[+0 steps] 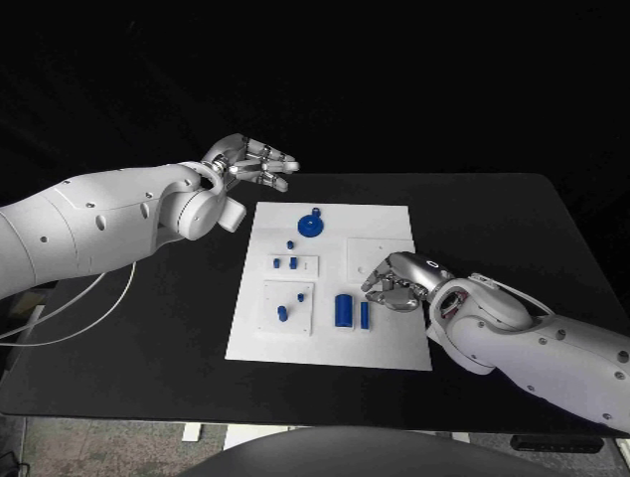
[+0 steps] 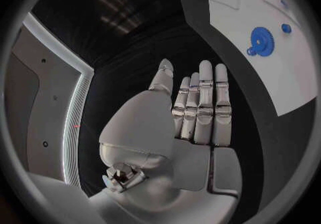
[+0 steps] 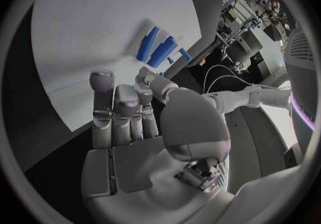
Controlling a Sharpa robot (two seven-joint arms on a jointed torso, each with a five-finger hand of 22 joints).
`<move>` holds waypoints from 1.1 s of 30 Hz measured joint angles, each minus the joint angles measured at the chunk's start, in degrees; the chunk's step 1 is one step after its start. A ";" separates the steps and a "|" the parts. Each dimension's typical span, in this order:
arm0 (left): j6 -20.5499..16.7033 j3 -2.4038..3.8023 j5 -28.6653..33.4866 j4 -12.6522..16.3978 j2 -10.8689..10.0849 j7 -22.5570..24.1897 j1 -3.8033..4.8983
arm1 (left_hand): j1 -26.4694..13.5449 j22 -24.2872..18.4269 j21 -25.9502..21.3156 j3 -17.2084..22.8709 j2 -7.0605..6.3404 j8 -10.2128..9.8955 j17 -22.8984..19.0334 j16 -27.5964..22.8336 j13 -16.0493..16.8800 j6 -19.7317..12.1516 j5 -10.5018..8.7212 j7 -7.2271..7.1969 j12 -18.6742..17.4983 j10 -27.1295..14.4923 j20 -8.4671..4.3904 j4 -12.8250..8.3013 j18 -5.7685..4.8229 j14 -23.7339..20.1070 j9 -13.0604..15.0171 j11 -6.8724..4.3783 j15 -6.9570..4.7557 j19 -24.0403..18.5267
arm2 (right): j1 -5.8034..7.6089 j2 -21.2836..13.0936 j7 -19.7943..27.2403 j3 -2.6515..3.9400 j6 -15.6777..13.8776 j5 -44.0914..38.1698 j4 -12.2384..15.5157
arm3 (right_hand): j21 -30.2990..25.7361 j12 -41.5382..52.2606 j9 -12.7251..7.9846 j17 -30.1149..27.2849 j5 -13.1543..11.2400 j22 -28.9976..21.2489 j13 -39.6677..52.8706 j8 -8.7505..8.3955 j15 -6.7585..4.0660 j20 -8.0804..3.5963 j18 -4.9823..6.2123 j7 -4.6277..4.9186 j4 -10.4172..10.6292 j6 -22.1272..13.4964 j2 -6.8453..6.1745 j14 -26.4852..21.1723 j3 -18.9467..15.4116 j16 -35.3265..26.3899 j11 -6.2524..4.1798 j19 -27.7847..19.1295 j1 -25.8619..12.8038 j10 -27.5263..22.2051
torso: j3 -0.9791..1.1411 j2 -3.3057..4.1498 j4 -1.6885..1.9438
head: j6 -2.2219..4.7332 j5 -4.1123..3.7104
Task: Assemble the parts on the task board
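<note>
Right hand (image 1: 398, 282) hovered low over the task board (image 1: 387, 221), fingers curled closed and holding nothing, apparently lining up on the two blue cylinders (image 1: 344, 310) beside it. Left hand (image 1: 252, 163) hung off the board's far corner, over the black bench (image 1: 516, 219), also empty but spread, seemingly waiting. One blue gear (image 1: 311, 225) lay near the board's far edge; several smaller blue parts sat mid-board.
</note>
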 measured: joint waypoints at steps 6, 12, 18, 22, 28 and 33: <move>0.00 0.00 0.00 0.01 0.01 -0.02 0.00 | 0.00 0.00 0.00 0.00 0.00 0.00 0.00 0.00 0.00 0.00 0.00 0.00 0.00 0.00 0.00 0.00 0.00 0.00 0.00 0.00 0.00 0.00 | -0.03 0.44 -0.21 0.00 2.36 0.00 -0.30 | 0.00 0.00 0.00 0.13 0.00 0.00 0.00 0.00 0.00 0.00 0.00 -0.18 -0.14 0.58 0.22 0.00 -0.45 0.00 0.00 0.00 0.23 0.00 | 0.00 0.01 0.01 | -0.05 -0.02; 0.00 0.00 -0.01 0.02 0.02 -0.04 0.00 | 0.00 0.01 0.00 0.00 0.00 0.00 0.00 0.00 0.00 0.00 0.00 0.00 0.00 0.00 0.00 0.00 0.00 0.00 0.00 0.00 0.00 0.00 | -0.15 0.89 -0.31 0.01 3.85 -0.08 -0.39 | 0.41 0.00 0.00 0.37 0.00 0.00 0.00 0.00 0.00 0.00 0.00 -0.25 -0.38 1.02 0.69 0.00 -0.69 0.00 -0.22 0.00 0.22 0.22 | 0.00 0.01 0.01 | -0.11 -0.09; 0.00 0.00 -0.01 0.02 0.02 -0.06 0.00 | 0.00 0.01 0.00 0.00 0.00 0.00 0.00 0.00 0.00 0.00 0.00 0.00 0.00 0.00 0.00 0.00 0.00 0.00 0.00 0.00 0.00 0.00 | -0.20 1.15 -0.42 0.06 4.76 -0.22 -0.64 | 0.57 0.00 -0.05 0.45 0.00 0.00 0.00 -0.19 0.00 0.00 0.00 -0.29 -0.78 1.54 0.97 0.00 -1.09 0.00 -0.22 0.00 -0.07 0.22 | -0.02 0.01 0.02 | -0.21 -0.10; 0.00 0.00 -0.01 0.03 0.02 -0.08 0.00 | 0.00 -0.04 0.00 0.00 0.00 0.00 0.00 0.00 0.00 -0.22 0.00 0.22 0.00 0.00 0.00 0.00 0.00 0.00 0.00 0.00 0.00 0.00 | -0.23 1.25 -0.57 0.11 5.24 -0.48 -0.80 | 0.58 0.00 -0.05 0.51 0.00 0.00 -0.01 -0.35 0.00 0.00 0.00 -0.39 -0.78 1.77 1.20 0.00 -1.09 0.29 -0.22 0.00 0.16 0.22 | -0.04 0.02 0.03 | -0.26 -0.03; 0.00 0.00 -0.01 0.04 0.00 -0.10 0.00 | 0.00 -0.07 0.00 0.00 0.00 0.00 0.00 0.00 0.00 -0.22 0.00 0.22 0.00 0.00 0.00 0.00 0.00 0.00 0.00 0.00 0.00 0.00 | -0.44 1.29 -0.78 0.09 5.51 -1.19 -0.85 | 0.57 0.00 0.05 0.35 0.00 0.00 0.23 -0.16 0.00 0.00 0.00 -0.53 -1.42 2.80 1.19 0.00 -0.76 0.29 -0.42 0.00 0.15 0.42 | -0.03 0.02 0.04 | -0.30 0.06; 0.00 0.00 -0.01 0.04 -0.01 -0.11 0.00 | 0.00 -0.06 0.00 0.00 0.00 0.00 0.00 0.00 0.00 -0.22 0.00 0.22 0.00 0.00 0.00 0.00 0.00 0.00 0.00 0.00 0.00 0.00 | -0.59 1.30 -0.82 0.06 5.35 -1.91 -0.96 | 0.57 0.00 0.18 0.36 -0.45 0.00 0.32 -0.15 0.00 -0.22 0.01 -0.61 -1.65 2.88 1.19 0.00 -0.66 0.29 -0.63 -0.22 0.16 0.63 | -0.01 0.02 0.04 | -0.30 0.09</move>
